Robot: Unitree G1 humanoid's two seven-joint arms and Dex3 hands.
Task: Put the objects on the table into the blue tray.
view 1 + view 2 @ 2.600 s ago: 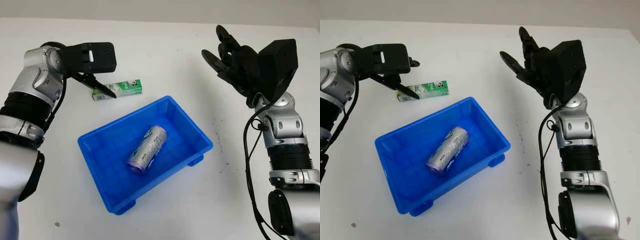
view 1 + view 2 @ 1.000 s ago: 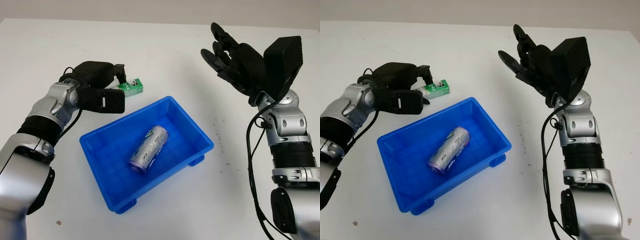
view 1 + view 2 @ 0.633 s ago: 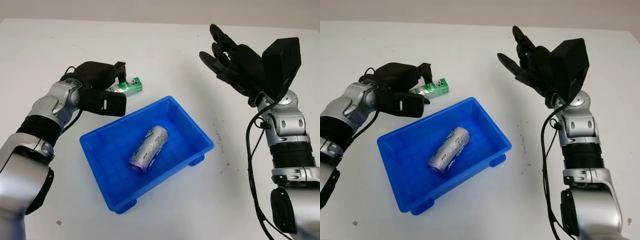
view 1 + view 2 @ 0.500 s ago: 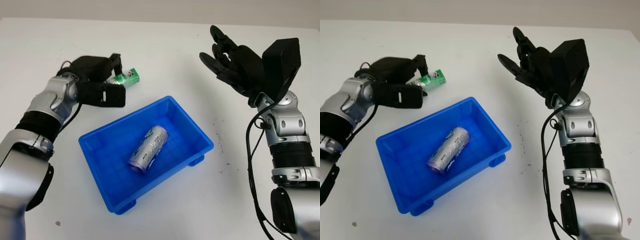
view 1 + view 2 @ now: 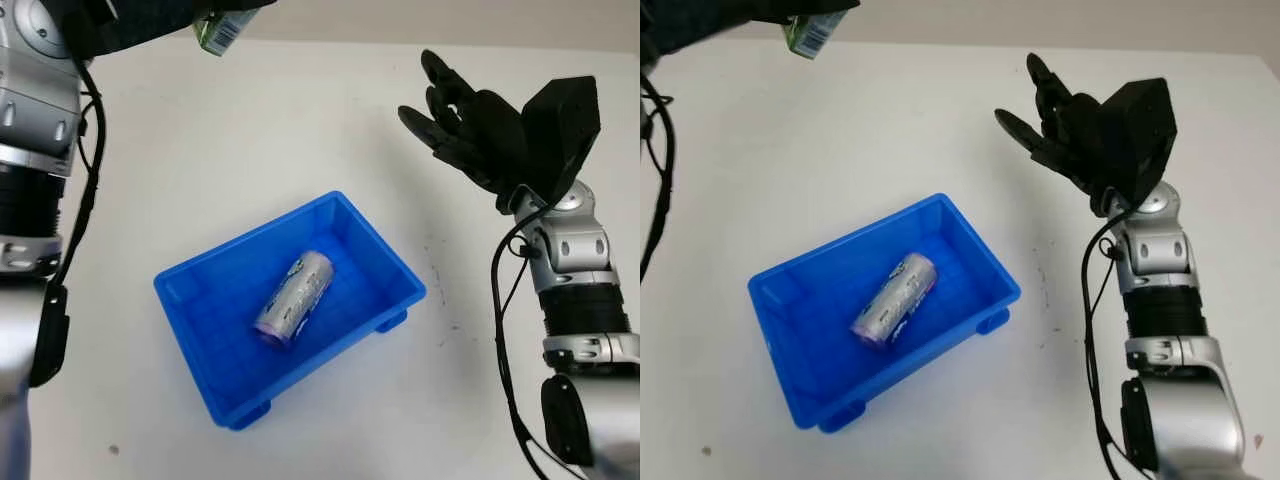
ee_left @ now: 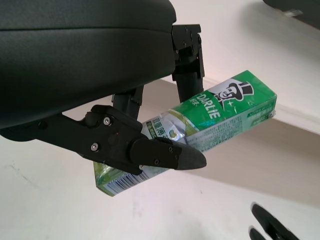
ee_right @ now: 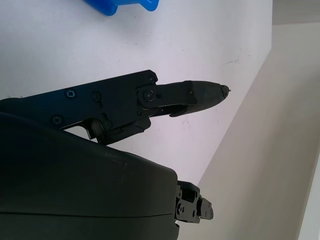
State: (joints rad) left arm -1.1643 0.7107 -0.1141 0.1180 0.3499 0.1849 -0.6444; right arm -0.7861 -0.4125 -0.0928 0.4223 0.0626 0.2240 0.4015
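My left hand [image 5: 190, 12] is raised high at the far left, shut on a green toothpaste box [image 5: 222, 29], which hangs well above the table. In the left wrist view the box [image 6: 227, 107] sits between the black fingers [image 6: 150, 152]. The blue tray [image 5: 190, 290] stands in the middle of the table with a purple can [image 5: 294, 298] lying in it. My right hand [image 5: 470, 125] is open, held up in the air at the right, beyond and to the right of the tray.
The white table [image 5: 300, 130] spreads all around the tray, with small dark specks [image 5: 440, 275] on it right of the tray. The table's far edge [image 5: 350, 42] meets a grey wall.
The left hand closed on the green box by the tray's far left corner and lifted it high up and away from the table. The right hand stayed put.
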